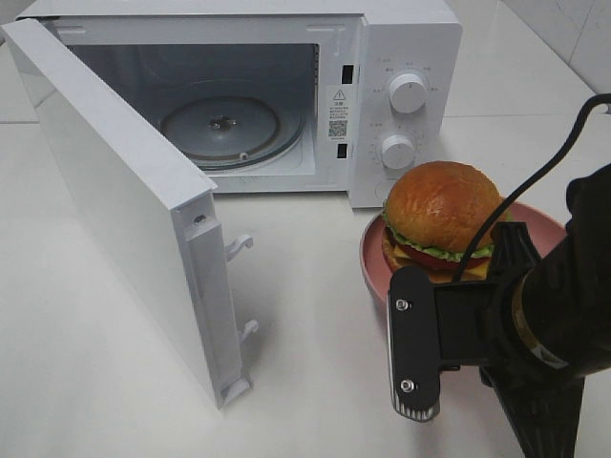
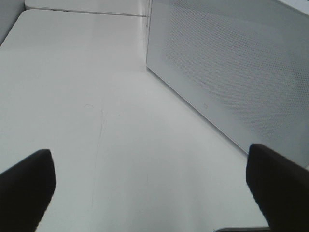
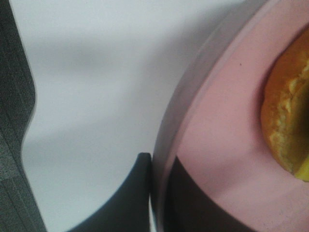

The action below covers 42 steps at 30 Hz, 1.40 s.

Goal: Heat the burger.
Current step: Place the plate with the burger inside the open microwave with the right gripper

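Observation:
The burger [image 1: 441, 212], with a glossy brown bun, green lettuce and red and yellow layers, sits on a round pink plate [image 1: 374, 260] held above the table in front of the microwave's knobs. My right gripper [image 1: 511, 250] reaches the plate from the near right. In the right wrist view my right gripper [image 3: 157, 164] is shut on the plate's rim [image 3: 166, 121], one dark finger outside it and one inside, with the burger's bun [image 3: 285, 121] close by. My left gripper [image 2: 149, 188] stands open over bare table, nothing between its fingers [image 2: 26, 188].
The white microwave [image 1: 401, 57] stands at the back with its door [image 1: 124, 191] swung wide open toward the front left. Its glass turntable [image 1: 224, 129] is bare. In the left wrist view the door's perforated panel [image 2: 231, 63] is close by.

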Available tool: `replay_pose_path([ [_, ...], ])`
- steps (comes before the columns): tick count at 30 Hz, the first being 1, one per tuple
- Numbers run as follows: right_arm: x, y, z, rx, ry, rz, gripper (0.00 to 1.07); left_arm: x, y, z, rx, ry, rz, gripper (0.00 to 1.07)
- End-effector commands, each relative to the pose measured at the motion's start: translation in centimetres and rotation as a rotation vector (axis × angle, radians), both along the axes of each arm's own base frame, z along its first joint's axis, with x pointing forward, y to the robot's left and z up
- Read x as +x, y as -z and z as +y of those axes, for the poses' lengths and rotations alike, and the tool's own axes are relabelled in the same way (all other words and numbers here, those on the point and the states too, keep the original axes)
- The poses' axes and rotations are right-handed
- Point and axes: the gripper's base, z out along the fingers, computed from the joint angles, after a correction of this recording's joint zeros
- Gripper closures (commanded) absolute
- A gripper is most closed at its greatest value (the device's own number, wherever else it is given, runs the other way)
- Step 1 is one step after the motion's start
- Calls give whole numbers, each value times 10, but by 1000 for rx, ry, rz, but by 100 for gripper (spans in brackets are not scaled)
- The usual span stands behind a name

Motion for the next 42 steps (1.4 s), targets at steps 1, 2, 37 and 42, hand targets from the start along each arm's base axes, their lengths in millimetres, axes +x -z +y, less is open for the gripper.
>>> replay_pose_path([
  [1,2,-3,3,9,-92,-34,107,-2,-1,0,-3,-3,-29,7],
  [2,3,-3,5,15,-141,-35,107,-2,-1,0,-3,-3,-29,7],
  [37,45,-33,13,91,-582,-43,107,-2,-1,0,-3,-3,-29,7],
  [42,57,-37,2,83,-685,-27,107,-2,-1,0,-3,-3,-29,7],
])
